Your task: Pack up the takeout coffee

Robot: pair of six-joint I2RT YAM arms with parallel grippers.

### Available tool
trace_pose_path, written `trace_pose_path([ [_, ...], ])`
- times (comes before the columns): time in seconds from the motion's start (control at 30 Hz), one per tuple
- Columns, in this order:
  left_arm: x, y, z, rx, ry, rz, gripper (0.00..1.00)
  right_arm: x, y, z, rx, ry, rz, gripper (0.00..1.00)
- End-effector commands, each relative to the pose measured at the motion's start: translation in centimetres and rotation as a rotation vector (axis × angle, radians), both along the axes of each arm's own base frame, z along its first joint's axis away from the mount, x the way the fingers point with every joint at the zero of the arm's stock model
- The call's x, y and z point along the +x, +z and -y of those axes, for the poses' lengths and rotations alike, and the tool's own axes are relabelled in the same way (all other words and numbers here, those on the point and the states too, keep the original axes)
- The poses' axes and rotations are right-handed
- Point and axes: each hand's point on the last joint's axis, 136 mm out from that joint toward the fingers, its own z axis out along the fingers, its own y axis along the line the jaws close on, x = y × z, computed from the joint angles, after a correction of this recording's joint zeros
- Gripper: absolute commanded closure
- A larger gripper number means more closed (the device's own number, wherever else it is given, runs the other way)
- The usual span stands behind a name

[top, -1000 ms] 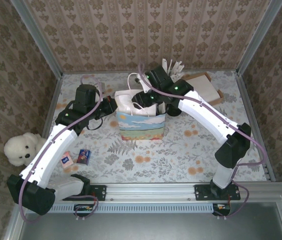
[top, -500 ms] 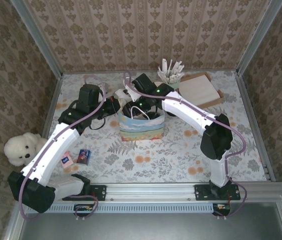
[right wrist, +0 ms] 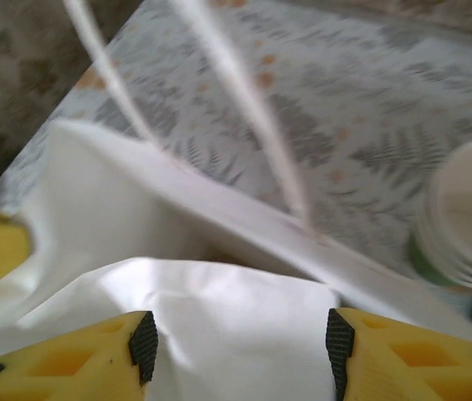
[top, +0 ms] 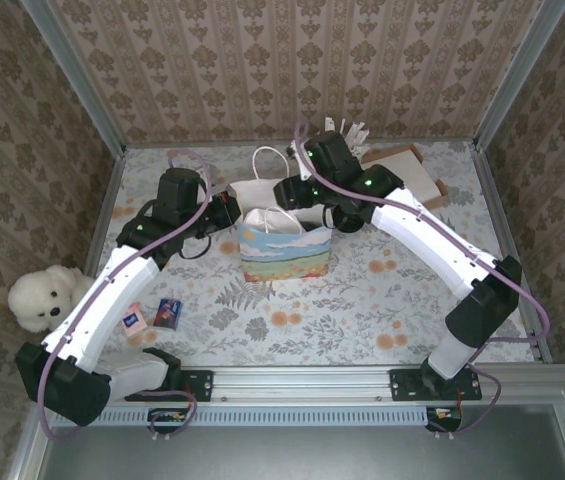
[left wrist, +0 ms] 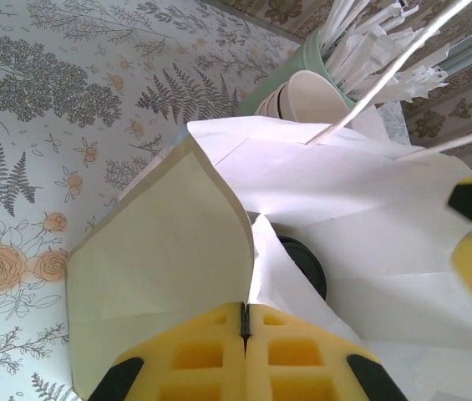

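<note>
Clearly, left jaws pinch the paper bag rim — right jaws stand part open over it.

We see a paper bag, matt white inside, printed outside. The cream cup looks like smooth paper, and the worktop carries a matt floral print.

1. Arms: 2, left arm and right arm.
2. End effectors: 2, left end effector and right end effector.
3. Paper bag: 1.
4. Cream paper cups: 1 nested stack; can't read how many cups.
5. Green cup of white sticks: 1; sticks too bunched to count.
6. Flat white stack: 1.
7. Small packets on the bench: 2, pale packet and dark packet.
8. White plush bear: 1.
</note>
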Motion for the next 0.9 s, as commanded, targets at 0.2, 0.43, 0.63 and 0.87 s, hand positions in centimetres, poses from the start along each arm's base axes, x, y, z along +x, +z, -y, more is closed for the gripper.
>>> trace_pose_path([
  [0.2, 0.1, 0.0, 0.2, 0.013, -0.017, 0.002, 1.0, -0.8, -4.5, -0.3, -0.042, -0.027, -0.175, 0.42],
  [0.43, 0.1, 0.6, 1.0, -0.006, -0.057, 0.012, 1.0, -3.8, -2.3, -4.6, 0.156, 0.215, -0.247, 0.41],
  [0.63, 0.4, 1.3, 1.1, -0.009, -0.056, 0.041, 1.0, -1.7, 1.1, 0.5, 0.13, 0.036, -0.05, 0.28],
  [0.87, 0.5, 1.3, 2.9, -0.029, -0.146, 0.026, 1.0, -1.2, 3.1, 8.7, 0.133, -0.234, 0.071, 0.0],
])
